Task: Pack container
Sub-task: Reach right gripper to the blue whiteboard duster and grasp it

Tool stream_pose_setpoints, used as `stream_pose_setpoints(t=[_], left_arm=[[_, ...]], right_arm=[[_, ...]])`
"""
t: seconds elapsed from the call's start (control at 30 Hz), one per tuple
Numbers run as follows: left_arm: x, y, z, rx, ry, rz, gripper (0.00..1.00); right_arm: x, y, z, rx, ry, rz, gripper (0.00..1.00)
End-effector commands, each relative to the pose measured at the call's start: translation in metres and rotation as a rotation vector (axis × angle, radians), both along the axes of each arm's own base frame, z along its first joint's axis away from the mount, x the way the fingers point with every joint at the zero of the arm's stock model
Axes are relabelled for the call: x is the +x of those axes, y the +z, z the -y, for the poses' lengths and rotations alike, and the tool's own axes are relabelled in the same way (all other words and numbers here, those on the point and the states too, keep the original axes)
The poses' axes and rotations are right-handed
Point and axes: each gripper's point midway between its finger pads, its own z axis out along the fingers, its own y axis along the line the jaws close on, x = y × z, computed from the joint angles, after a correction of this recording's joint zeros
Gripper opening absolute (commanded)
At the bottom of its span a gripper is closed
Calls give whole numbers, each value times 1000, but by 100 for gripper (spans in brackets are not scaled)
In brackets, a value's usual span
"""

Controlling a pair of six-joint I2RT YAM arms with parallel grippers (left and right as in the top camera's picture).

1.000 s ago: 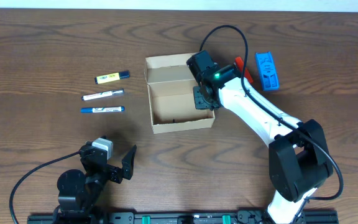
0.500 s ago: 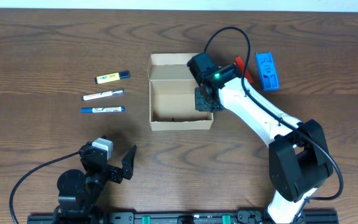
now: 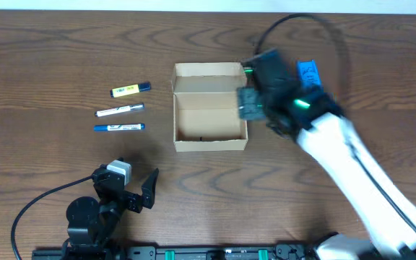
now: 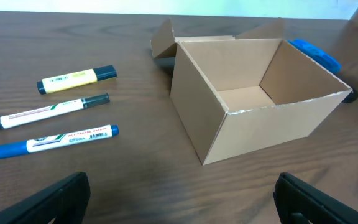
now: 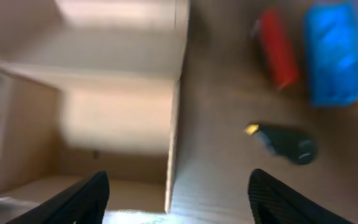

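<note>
Overhead blur smears the right claw beside the container.

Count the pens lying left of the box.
3, in a column: yellow highlighter at the back, white pen in the middle, blue pen in front. The red thing right of the box is too blurred to tell.

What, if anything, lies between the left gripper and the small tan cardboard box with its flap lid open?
Nothing visible. In the left wrist view only bare wooden table separates the open left gripper from the small rectangular tan cardboard box. The three marker pens lie off to its left, outside that path.
</note>
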Motion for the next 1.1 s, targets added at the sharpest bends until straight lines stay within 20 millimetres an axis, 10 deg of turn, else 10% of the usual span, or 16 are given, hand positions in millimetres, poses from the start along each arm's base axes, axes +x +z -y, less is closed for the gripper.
stream_pose_setpoints(t=[0.0,0.2,0.53,1.07], left_arm=[[0,-8,1,-2,-8,-13,95],[0,-8,1,-2,-8,-13,95],[0,-8,1,-2,-8,-13,95],[0,-8,1,-2,-8,-13,95]], right_arm=[[-4,47,47,-58,-41,124,76],[-2,48,124,-126,-161,93,79],[48,6,195,-146,-232,35,79],[144,-122,210,-151,-174,-16,80]])
